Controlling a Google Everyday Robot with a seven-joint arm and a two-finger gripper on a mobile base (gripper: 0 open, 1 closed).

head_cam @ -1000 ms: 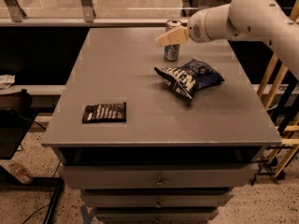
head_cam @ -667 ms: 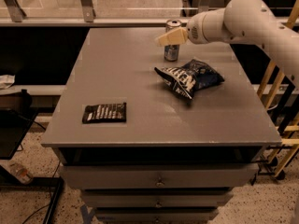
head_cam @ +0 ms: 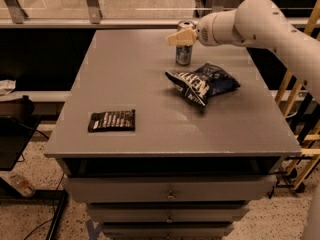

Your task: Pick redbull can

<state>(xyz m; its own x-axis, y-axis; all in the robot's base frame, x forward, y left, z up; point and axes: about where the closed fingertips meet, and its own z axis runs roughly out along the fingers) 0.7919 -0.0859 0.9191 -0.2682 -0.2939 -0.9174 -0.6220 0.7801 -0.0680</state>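
The redbull can point(head_cam: 183, 55) stands upright on the grey table point(head_cam: 125, 79) near the far edge, right of centre. It is slim, silver and blue, with a silver top. My gripper point(head_cam: 181, 36) reaches in from the right on the white arm point(head_cam: 260, 19) and sits at the can's upper part, covering some of it. The can's base rests on the table.
A dark blue chip bag point(head_cam: 202, 82) with white lettering lies just in front of and to the right of the can. A flat black packet point(head_cam: 112, 120) lies near the table's front left. Drawers sit below the tabletop. A wooden frame point(head_cam: 300, 99) stands at the right.
The arm has shifted slightly to the left. The gripper stays at the can's top, and the can has not moved.
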